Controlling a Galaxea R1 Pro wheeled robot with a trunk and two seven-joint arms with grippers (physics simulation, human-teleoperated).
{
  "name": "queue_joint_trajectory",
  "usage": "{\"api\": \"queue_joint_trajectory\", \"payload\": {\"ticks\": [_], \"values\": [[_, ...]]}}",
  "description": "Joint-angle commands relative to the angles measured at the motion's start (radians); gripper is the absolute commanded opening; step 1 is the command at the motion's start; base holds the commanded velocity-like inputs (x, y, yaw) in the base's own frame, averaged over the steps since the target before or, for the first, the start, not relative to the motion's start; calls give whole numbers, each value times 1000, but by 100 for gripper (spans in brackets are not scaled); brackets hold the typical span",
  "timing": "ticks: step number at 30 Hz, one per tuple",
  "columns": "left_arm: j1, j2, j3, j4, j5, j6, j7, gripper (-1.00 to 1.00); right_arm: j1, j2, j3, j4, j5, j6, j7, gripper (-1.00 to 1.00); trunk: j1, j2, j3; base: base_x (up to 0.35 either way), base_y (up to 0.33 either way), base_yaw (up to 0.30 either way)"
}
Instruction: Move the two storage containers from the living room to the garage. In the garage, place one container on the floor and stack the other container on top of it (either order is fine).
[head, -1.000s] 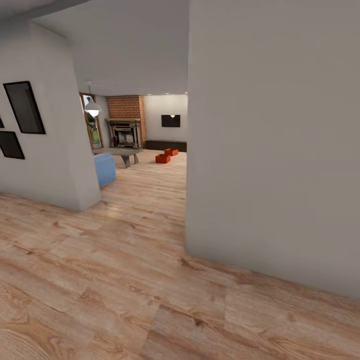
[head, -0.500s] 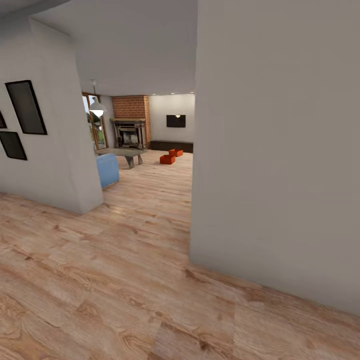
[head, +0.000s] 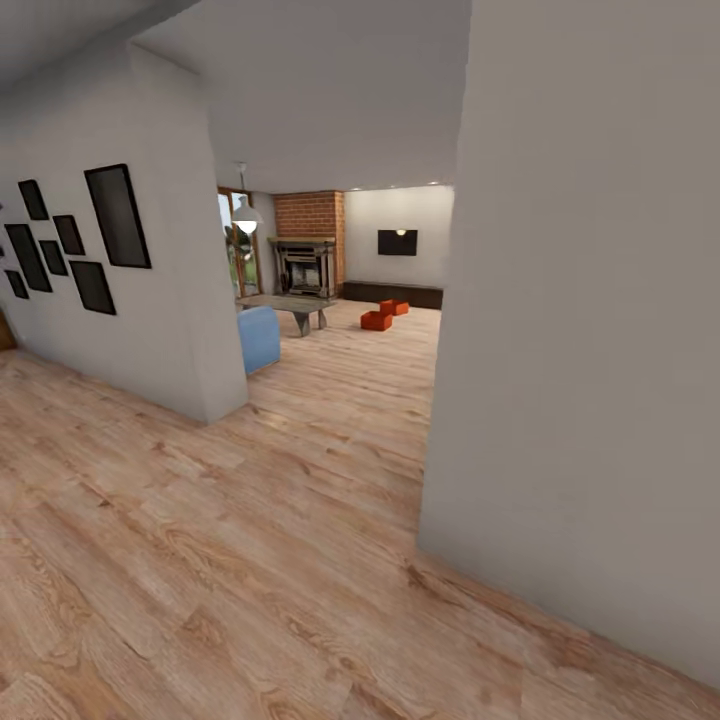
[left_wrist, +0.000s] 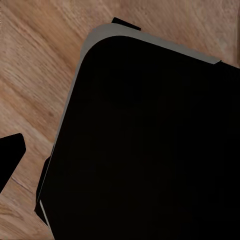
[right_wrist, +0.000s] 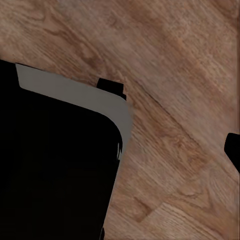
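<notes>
From the head camera I read the hall from the left: a white wall hung with black picture frames (head: 117, 215), then its corner, then a blue armchair (head: 259, 338) and a low grey coffee table (head: 292, 304) in front of the brick fireplace (head: 309, 243). Just past these, through the opening, the two storage containers (head: 384, 315) sit on the light wood plank floor (head: 240, 540) of the living room, one just beside the other, in front of the long dark bench (head: 392, 293) under the black TV (head: 397, 242). A broad white wall (head: 590, 330) closes off everything to the right. So the bins lie far ahead and slightly right of centre, well beyond either arm's reach; I judge I must drive through the gap first. At this range I cannot make out their long axes or which arm will be nearer. Both wrist cameras look down at planks past a dark body panel, and whether the grippers are parted or closed I cannot tell.
</notes>
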Motion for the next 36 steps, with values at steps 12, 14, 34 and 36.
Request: {"api": "queue_joint_trajectory", "payload": {"ticks": [12,14,34,36], "values": [[0,0,0,1,2,-2,1,100,-1,0,4,3,-13,-14,6,100,1,0,-1,325,0,298],[0,0,0,1,2,-2,1,100,-1,0,4,3,-13,-14,6,100,1,0,-1,325,0,300],[0,0,0,1,2,5,1,100,-1,1,8,2,-11,-13,4,100,1,0,-1,325,0,193],[0,0,0,1,2,5,1,100,-1,1,11,2,-10,-13,4,100,1,0,-1,325,0,11]]}}
